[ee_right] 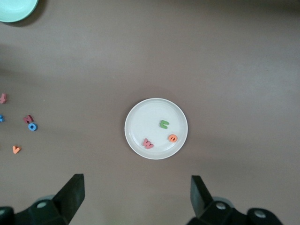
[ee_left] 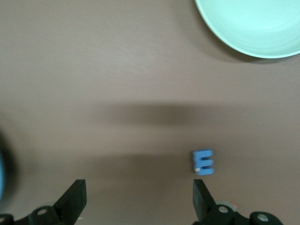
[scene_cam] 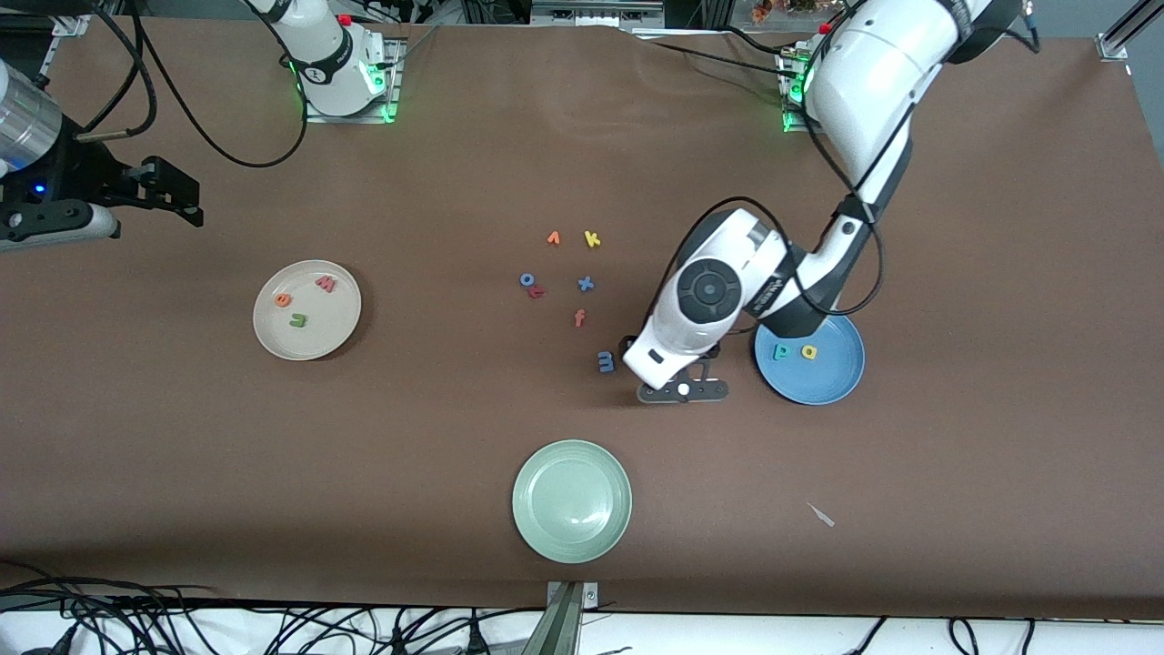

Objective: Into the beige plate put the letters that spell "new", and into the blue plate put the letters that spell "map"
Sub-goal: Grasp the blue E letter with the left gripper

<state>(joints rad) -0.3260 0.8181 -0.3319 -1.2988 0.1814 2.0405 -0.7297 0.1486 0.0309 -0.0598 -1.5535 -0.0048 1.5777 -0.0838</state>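
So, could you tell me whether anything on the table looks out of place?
Only the blue m: it lies on the table beside the blue plate, not in it with the p and a. The left gripper is near it, jaws open.

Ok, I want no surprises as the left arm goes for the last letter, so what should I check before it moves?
1. Left gripper open: ok.
2. Blue m lies alone on the table, beside that gripper: ok.
3. Blue plate holds the teal p and yellow a, with bare room left: ok.
4. Beige plate holds n, e and w: ok.
5. Right gripper open, waiting off to the side of the beige plate: ok.
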